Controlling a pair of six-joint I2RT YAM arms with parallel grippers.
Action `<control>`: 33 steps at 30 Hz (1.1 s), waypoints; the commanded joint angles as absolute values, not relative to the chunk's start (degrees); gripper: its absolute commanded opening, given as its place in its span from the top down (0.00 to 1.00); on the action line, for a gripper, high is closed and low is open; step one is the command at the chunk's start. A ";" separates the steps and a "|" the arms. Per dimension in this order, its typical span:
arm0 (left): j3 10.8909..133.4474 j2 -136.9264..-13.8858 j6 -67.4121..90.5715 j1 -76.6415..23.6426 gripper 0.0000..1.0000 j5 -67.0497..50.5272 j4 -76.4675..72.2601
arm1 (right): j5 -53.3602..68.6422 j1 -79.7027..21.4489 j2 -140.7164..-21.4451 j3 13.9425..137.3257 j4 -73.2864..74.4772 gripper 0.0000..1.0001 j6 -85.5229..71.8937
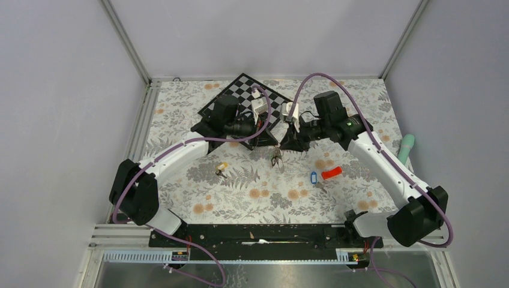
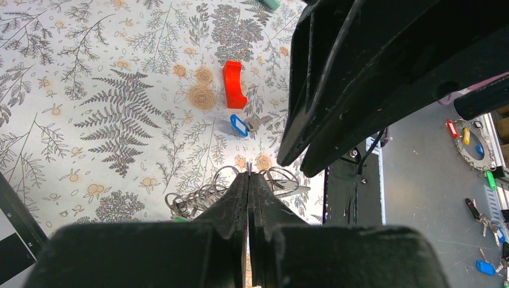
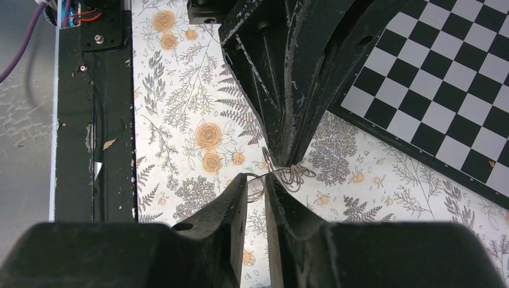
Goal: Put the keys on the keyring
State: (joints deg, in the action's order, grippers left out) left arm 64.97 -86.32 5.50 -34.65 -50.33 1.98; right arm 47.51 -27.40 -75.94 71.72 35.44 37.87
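**Step in hand: keyring held for threading**

Left gripper (image 2: 248,175) is clamped shut on the keyring (image 2: 198,201) at mid-table. Right gripper (image 3: 256,180) has its jaws slightly parted around the ring wire, apparently without grip. Blue key (image 1: 312,177) lies loose nearby. Next move likely calls for the right gripper to close on the keyring

1. We can read no text, brand, number or sign in any view.
2. The blue tag (image 2: 239,125) just beside the red piece (image 2: 234,84) has a pale label window. It is too small for us to make out any writing on it.
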 commanded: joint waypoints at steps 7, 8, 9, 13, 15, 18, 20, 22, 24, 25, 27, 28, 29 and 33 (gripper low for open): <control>64.93 -84.04 5.71 -34.86 1.00 -51.51 -1.76 | 50.36 -27.77 -78.49 72.09 34.12 0.75 37.94; 64.93 -83.98 5.71 -34.89 1.00 -51.52 -1.71 | 50.36 -27.77 -78.56 72.07 33.98 0.75 37.99; 64.93 -84.00 5.71 -34.89 1.00 -51.51 -1.73 | 50.30 -27.77 -78.66 71.99 33.88 0.75 37.99; 64.85 -84.04 5.71 -34.89 1.00 -51.58 -1.82 | 49.93 -27.73 -78.92 71.91 33.51 0.75 37.89; 64.85 -84.03 5.71 -34.89 1.00 -51.59 -1.85 | 49.64 -27.77 -78.99 71.88 33.21 0.75 37.62; 64.78 -84.07 5.71 -34.89 1.00 -51.59 -1.93 | 48.51 -27.77 -78.97 71.81 32.84 0.75 37.37; 64.65 -84.06 5.71 -34.85 1.00 -51.59 -2.00 | 47.26 -27.77 -78.66 71.74 32.57 0.76 37.30; 64.49 -83.94 5.71 -34.89 1.00 -51.59 -2.07 | 45.93 -27.76 -78.10 71.61 32.25 0.77 37.42; 64.47 -83.94 5.71 -34.89 1.00 -51.71 -2.06 | 45.00 -27.77 -77.87 71.61 32.03 0.78 37.38; 64.45 -83.94 5.71 -34.89 1.00 -51.68 -2.10 | 44.85 -27.77 -77.80 71.63 32.00 0.77 37.36; 64.49 -83.94 5.80 -34.89 1.00 -51.75 -2.11 | 44.82 -27.77 -77.95 71.55 31.96 0.77 37.32; 64.51 -83.96 5.80 -34.89 1.00 -51.76 -2.11 | 44.93 -27.77 -78.01 71.42 31.87 0.77 37.27; 64.51 -83.92 5.84 -34.89 1.00 -51.78 -2.11 | 45.06 -27.77 -78.11 71.23 31.77 0.77 37.15; 64.58 -83.80 5.89 -34.85 1.00 -51.56 -2.11 | 47.49 -27.77 -78.55 70.83 32.02 0.75 37.09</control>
